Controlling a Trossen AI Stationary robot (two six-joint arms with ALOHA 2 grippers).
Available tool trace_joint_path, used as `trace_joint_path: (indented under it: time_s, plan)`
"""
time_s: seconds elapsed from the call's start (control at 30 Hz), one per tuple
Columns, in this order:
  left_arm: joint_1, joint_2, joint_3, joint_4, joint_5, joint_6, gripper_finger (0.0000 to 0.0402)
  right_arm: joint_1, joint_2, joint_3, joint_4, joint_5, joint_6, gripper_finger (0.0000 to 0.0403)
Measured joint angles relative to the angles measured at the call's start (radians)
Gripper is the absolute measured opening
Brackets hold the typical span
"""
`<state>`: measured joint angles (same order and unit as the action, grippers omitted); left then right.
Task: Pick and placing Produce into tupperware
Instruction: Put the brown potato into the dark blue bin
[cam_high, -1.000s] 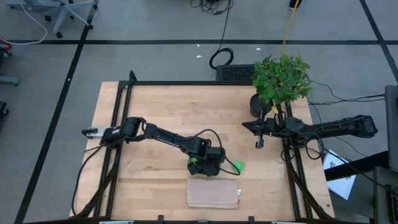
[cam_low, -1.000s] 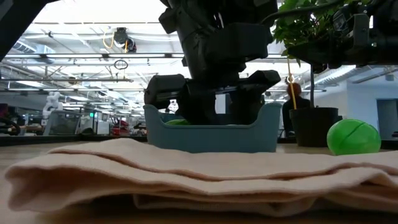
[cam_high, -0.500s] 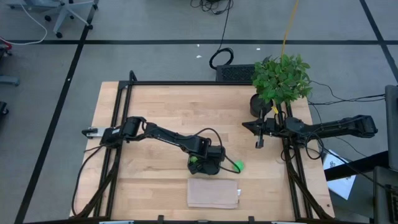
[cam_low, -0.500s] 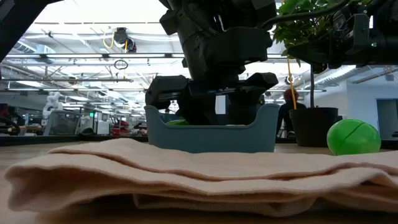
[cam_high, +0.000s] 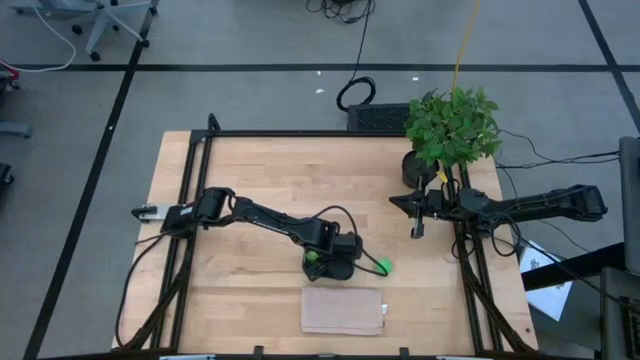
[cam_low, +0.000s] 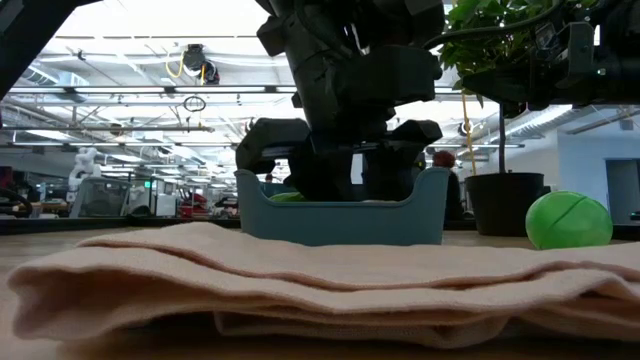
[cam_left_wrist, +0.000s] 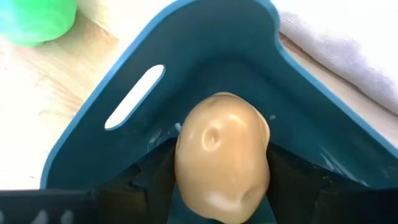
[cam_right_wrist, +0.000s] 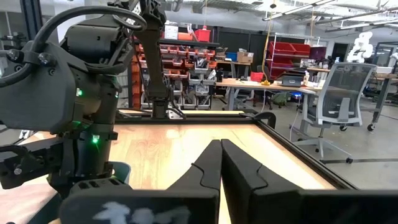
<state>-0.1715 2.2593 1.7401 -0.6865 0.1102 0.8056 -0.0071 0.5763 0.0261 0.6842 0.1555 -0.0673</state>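
Left gripper (cam_left_wrist: 221, 186): clenched on a smooth, dimpled yellow-orange piece (cam_left_wrist: 222, 165), low inside the glossy teal tupperware (cam_left_wrist: 93, 149) near the worktop's front edge. Bright green ball (cam_high: 384, 266) just beside tupperware. Right gripper (cam_right_wrist: 221, 165): fingers pressed together, empty, by right edge.

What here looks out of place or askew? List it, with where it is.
Nothing is spilled or damaged. One piece is out of place: the bright green ball lies on the table beside the tupperware, not in it. The left gripper holds the yellow-orange piece over the tupperware.
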Motion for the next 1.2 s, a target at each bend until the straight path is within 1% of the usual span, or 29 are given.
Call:
trace_joint_path:
  time_s: [0.37,0.5,0.6,0.67,0.83,0.97,1.07,1.2]
  plan:
    - [0.000,0.000,0.000,0.001,0.020,-0.004,0.0210,0.000,0.000,0.000,0.000,0.000,0.003,0.0000]
    - [0.000,0.000,0.000,0.009,0.020,-0.053,0.0210,0.000,0.000,0.000,0.000,0.000,0.003,0.0000]
    - [-0.006,0.000,0.000,0.013,-0.050,-0.075,0.0210,0.000,0.000,0.000,0.000,0.000,0.003,0.0000]
    - [-0.008,0.000,0.000,0.013,-0.073,-0.078,0.0210,0.000,0.000,0.000,0.000,0.000,0.003,0.0000]
    - [-0.014,0.000,0.000,0.032,-0.075,-0.087,0.0210,0.000,0.000,0.000,0.000,0.000,0.003,0.0000]
    - [-0.013,0.000,0.000,0.032,-0.052,-0.083,0.0211,0.000,0.000,0.000,0.000,0.000,0.003,0.0000]
    - [-0.011,0.000,0.000,0.031,-0.043,-0.094,0.0225,0.000,0.000,0.000,0.000,0.000,0.003,0.0000]
    - [-0.004,0.000,0.000,0.019,-0.019,-0.104,0.0270,0.000,0.000,0.000,0.000,0.000,0.003,0.0000]
